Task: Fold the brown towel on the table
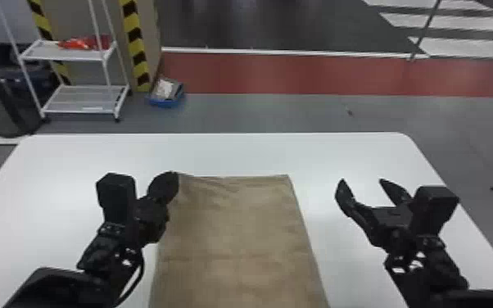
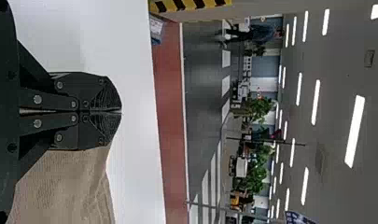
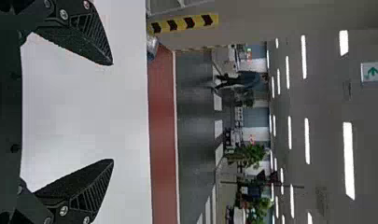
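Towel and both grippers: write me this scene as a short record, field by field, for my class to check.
towel: brown, spread on the table, creased near its far edge
table: white
left gripper: fingers shut at the towel's far left corner; cloth between them, cannot tell
right gripper: fingers open, right of the towel
beyond table: white cart, to the left

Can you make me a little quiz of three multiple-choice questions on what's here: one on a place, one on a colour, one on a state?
1. Where is the towel?
A) on the floor
B) on the table
C) on the rack

2. What colour is the tabletop?
A) red
B) blue
C) white

3. How are the jaws of the right gripper?
A) apart
B) pressed together
C) shut on the towel

1 B: it lies spread there.
2 C: its surface shows white.
3 A: a wide gap parts them.
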